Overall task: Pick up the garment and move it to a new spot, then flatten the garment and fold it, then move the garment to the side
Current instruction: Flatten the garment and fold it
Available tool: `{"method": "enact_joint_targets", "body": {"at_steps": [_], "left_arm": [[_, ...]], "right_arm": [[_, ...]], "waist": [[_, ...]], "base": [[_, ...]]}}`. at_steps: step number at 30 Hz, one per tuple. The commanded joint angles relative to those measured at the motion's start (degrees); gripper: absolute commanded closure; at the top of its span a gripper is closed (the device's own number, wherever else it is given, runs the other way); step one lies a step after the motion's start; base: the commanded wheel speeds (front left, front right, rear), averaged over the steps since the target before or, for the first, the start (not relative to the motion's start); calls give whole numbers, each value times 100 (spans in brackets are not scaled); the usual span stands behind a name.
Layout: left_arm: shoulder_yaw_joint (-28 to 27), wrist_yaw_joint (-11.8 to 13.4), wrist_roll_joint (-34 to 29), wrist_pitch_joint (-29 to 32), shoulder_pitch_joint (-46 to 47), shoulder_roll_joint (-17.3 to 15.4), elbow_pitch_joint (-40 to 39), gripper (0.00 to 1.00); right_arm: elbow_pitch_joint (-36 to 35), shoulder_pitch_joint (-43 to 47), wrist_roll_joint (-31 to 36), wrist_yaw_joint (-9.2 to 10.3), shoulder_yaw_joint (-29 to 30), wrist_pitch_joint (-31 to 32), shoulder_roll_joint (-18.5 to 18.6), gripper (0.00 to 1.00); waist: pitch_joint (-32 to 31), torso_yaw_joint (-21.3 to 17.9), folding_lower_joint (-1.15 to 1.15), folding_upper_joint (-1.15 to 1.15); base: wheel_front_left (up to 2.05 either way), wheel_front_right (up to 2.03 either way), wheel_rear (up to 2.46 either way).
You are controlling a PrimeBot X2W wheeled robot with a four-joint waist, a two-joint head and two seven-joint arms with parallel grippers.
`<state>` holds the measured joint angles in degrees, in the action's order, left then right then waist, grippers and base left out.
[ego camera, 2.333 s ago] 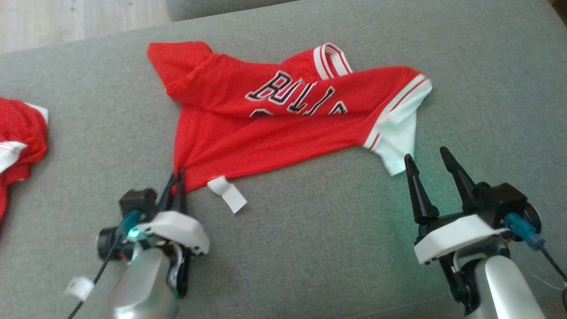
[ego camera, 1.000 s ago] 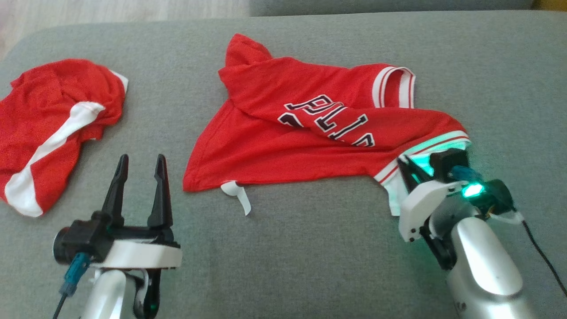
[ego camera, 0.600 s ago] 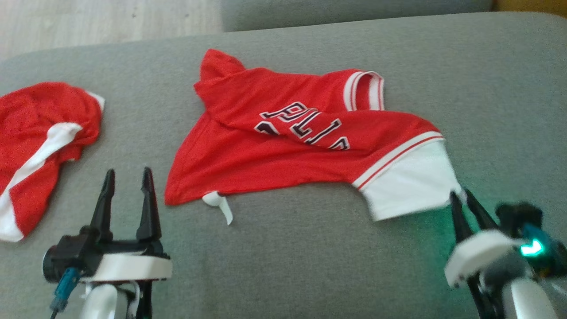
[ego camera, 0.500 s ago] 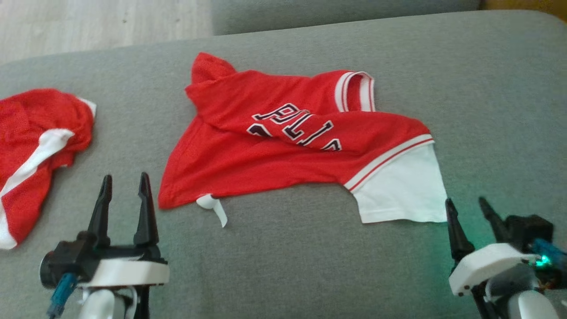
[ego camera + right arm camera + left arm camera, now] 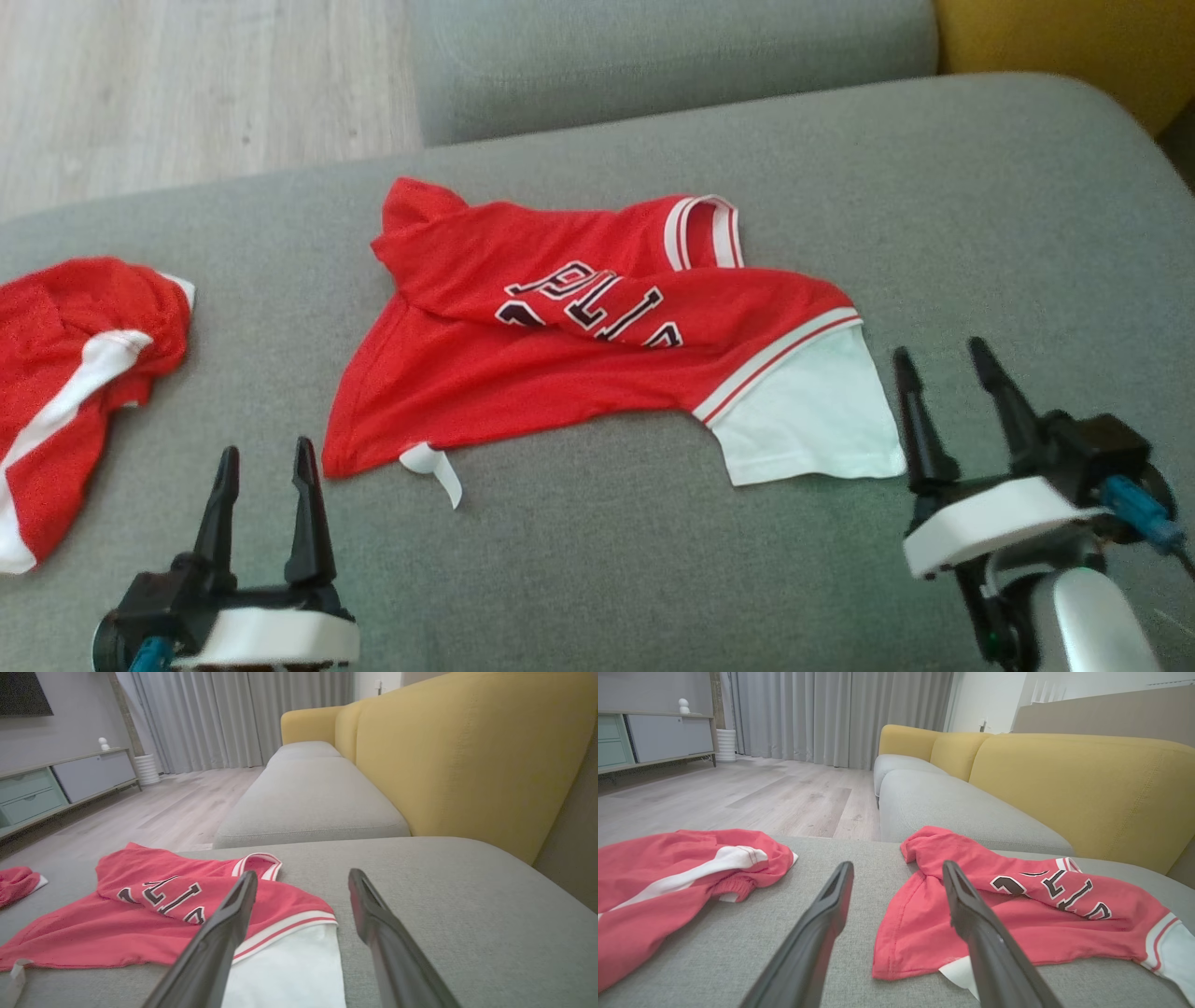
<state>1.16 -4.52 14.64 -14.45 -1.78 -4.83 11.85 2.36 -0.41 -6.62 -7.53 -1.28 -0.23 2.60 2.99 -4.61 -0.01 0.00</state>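
Left gripper and right gripper both stand open and empty near the red jersey, lying rumpled on the grey sofa cushion; judged light and limp, it is best pinched at its hem corners.

garment: red jersey | white sleeve | crumpled | on sofa seat

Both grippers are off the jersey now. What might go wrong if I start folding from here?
1. The jersey lies creased across its lettering; folding now would likely lock that in.
2. The left gripper points between the jersey and the other red garment; a careless grab may catch the wrong one.
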Motion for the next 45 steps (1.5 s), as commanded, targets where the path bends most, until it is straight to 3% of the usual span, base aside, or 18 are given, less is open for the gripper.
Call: {"method": "enact_joint_targets", "body": {"at_steps": [1, 12, 20, 27, 32, 38, 39, 40, 45], "left_arm": [[-203, 41, 24, -53, 103, -22, -113, 0], [-140, 111, 57, 12, -36, -37, -44, 0], [-30, 207, 111, 304, 229, -3, 37, 0], [169, 238, 65, 795, 1247, -12, 1160, 0], [134, 508, 19, 996, 1775, -24, 2200, 0], [130, 459, 218, 1155, 2044, 30, 3015, 0], [136, 456, 236, 1186, 2059, 35, 3122, 22], [161, 448, 236, 1239, 2068, 36, 3231, 100], [221, 368, 311, 1232, 2073, 63, 3487, 100]], "right_arm": [[-155, -308, -32, 4, -215, 39, 28, 0], [30, -194, -163, 4, -295, 239, 28, 0], [-47, -234, -169, 4, -271, 212, 28, 0], [-70, -474, -181, 4, -350, 191, 28, 0], [-6, -625, -219, 4, -427, 123, 28, 0], [78, -675, -245, 4, -350, 38, 28, 0], [89, -673, -244, 4, -331, 33, 28, 0], [98, -669, -244, 4, -310, 33, 28, 0], [145, -552, -210, 4, -68, 176, 28, 0]], "waist": [[-126, -7, 1, 0], [-268, 7, 1, 0], [18, 17, 1, 0], [536, -20, 1, 0], [791, -126, 1, 0], [884, -192, 1, 0], [888, -196, 1, 0], [887, -197, 1, 0], [851, -177, 1, 0]], "base": [[0, 0, 0], [0, 0, 0], [0, 0, 0], [0, 0, 0], [0, 0, 0], [0, 0, 0], [0, 0, 0], [0, 0, 0], [0, 0, 0]]}}
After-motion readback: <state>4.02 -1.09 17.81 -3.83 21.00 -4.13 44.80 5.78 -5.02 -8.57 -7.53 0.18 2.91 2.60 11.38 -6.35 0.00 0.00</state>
